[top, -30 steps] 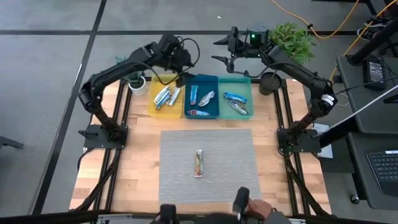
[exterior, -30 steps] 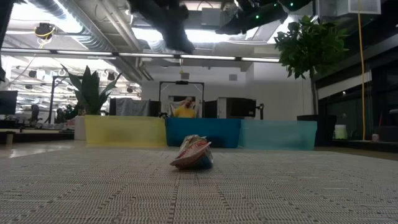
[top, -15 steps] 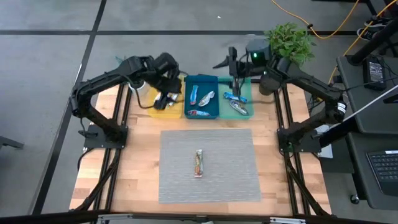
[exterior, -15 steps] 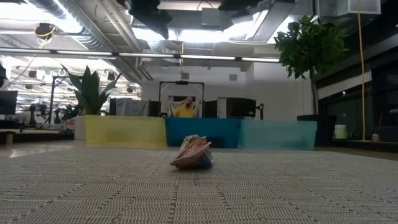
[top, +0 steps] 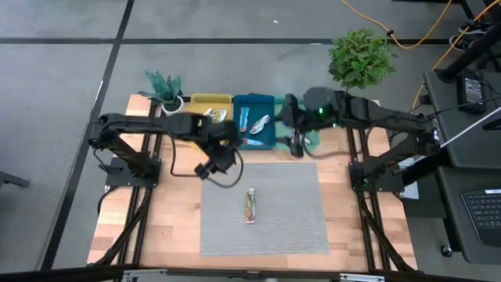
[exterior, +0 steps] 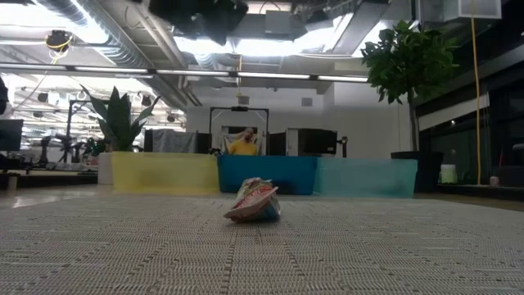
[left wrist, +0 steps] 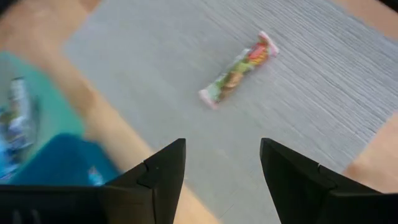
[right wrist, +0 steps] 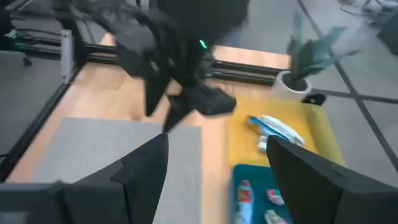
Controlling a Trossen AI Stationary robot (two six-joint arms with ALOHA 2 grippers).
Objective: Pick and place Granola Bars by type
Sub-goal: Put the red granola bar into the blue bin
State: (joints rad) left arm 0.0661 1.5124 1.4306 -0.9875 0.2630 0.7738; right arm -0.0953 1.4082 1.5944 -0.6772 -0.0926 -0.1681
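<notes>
One red-orange multicoloured granola bar (top: 250, 205) lies flat on the grey mat; it also shows in the low view (exterior: 254, 202) and the left wrist view (left wrist: 239, 68). Silver bars (right wrist: 277, 130) lie in the yellow tray (top: 205, 100). Other bars (top: 254, 124) lie in the blue tray (top: 266, 100). My left gripper (top: 210, 168) hangs open over the mat's far left corner (left wrist: 222, 146), short of the bar. My right gripper (top: 296, 149) is open (right wrist: 217, 143) above the near edge of the teal tray, which its arm mostly hides.
The three trays stand in a row along the far side (exterior: 164, 174) (exterior: 268, 174) (exterior: 367, 177). Potted plants stand at the far left (top: 163, 84) and far right (top: 360, 55) corners. The grey mat (top: 297, 227) covers the table's near middle. The two grippers are close together.
Both arms swung toward the near edge. The left gripper moved from over the yellow tray to the mat's far left corner. The right gripper came from behind the teal tray to its near edge. A hand at the near edge withdrew. The bar on the mat stayed put.
</notes>
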